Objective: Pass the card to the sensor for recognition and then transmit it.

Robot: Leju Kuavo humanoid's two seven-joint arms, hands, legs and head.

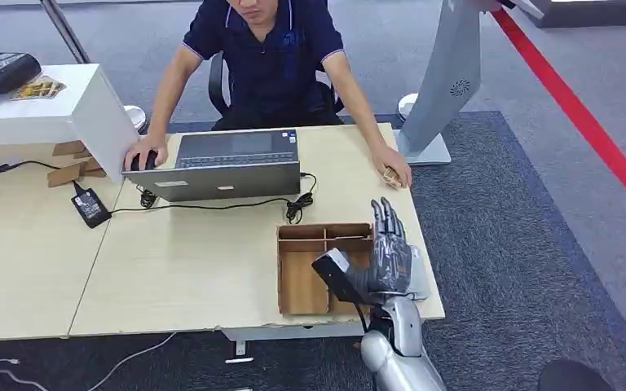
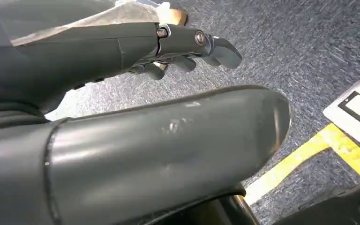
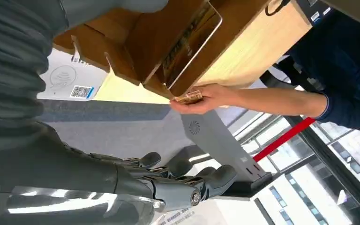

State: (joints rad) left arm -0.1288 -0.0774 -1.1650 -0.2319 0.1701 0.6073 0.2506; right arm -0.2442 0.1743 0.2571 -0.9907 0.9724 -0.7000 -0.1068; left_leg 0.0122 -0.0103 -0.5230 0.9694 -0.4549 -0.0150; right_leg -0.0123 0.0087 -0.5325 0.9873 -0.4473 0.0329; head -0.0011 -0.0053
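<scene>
Head view: right hand raised beside the wooden tray, fingers straight, apart, seemingly holding nothing.

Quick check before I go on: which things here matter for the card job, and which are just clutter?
Job:
right hand, open over the tray
wooden tray
card standing in the tray
flat pale sensor pad beside the tray
person's hand holding a small item

Clutter:
laptop
power brick
mouse
white box
</scene>
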